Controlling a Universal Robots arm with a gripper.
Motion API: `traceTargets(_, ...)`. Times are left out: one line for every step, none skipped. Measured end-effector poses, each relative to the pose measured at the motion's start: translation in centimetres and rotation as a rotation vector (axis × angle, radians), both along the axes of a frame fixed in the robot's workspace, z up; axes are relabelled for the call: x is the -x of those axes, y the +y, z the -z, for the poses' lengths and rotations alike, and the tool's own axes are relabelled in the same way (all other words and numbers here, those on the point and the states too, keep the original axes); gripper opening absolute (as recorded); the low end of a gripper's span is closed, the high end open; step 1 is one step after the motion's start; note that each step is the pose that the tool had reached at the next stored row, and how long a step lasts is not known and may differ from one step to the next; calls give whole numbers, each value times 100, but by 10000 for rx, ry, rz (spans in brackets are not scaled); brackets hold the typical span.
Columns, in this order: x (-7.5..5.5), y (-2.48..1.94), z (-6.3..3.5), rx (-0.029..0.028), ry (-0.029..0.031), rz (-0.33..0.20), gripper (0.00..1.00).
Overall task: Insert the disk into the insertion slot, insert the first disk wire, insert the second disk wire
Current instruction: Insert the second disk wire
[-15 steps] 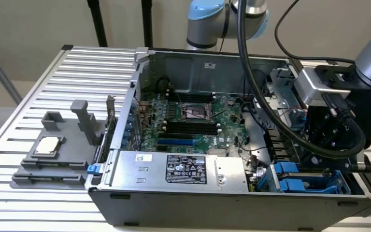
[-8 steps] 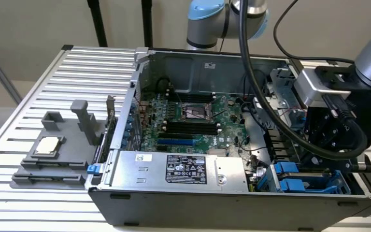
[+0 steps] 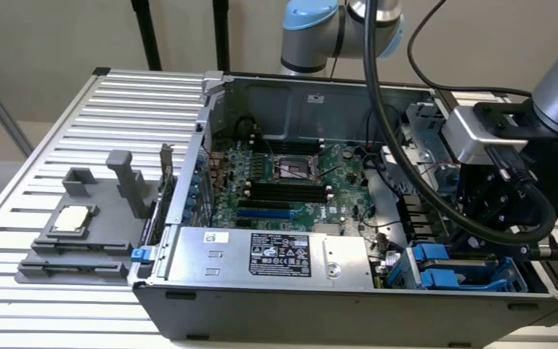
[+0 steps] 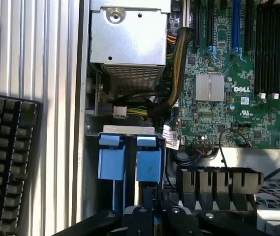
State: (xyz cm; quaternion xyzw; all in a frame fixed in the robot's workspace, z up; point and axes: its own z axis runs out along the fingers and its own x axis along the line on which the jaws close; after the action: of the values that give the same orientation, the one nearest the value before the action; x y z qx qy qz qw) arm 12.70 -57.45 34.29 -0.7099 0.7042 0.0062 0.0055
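- Exterior view: an open computer case [image 3: 357,305] lies on a ribbed metal bench [image 3: 85,145], its green motherboard [image 3: 289,185] facing up.
- A silver power supply box [image 3: 269,254] with a black label sits along the near wall of the case.
- The robot arm [image 3: 551,94] reaches down on the exterior view's right, above the near right corner of the case, where the insertion slot [image 3: 453,273] with blue carrier tabs sits.
- A grey fixture [image 3: 85,233] rests on the bench on the exterior view's left, holding a small pale square part [image 3: 70,220].
- Wrist view: the claw [image 4: 154,206] has its black fingers nearly closed, directly over the drive cage.
- The disk cannot be made out as a separate drive; two blue carrier tabs [image 4: 130,160] stand side by side in the bay just in front of the fingers.
- The claw most likely pinches something; what it is I cannot tell.
- A sleeved cable bundle [image 4: 179,69] runs from the power supply past the motherboard.
- A black keyboard [image 4: 7,162] lies on the bench beside the case.
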Motion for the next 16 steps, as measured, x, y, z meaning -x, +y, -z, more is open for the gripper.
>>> traceTargets(0, 0, 1, -2, 1, -25, 16)
traceTargets(0, 0, 2, -6, 0, -51, 16)
traceTargets(0, 0, 2, -10, 0, -77, 16)
traceTargets(0, 0, 3, -15, 1, -103, 16)
traceTargets(0, 0, 3, -19, 1, -128, 16)
traceTargets(-1, 0, 3, -23, 0, -153, 16)
traceTargets(-3, 0, 3, -27, 1, -179, 16)
traceTargets(-4, 0, 3, -32, 0, -202, 16)
traceTargets(-6, 0, 3, -37, 1, -227, 16)
traceTargets(-7, 0, 3, -41, 1, -253, 16)
traceTargets(-7, 0, 3, -44, 1, -278, 16)
traceTargets(-8, 0, 3, -49, 1, -302, 16)
traceTargets(-8, 0, 3, -58, 0, -323, 16)
traceTargets(-9, 0, 3, -68, 0, -340, 16)
traceTargets(-9, 0, 3, -75, 0, -353, 16)
traceTargets(-9, 0, 4, -80, 0, -364, 16)
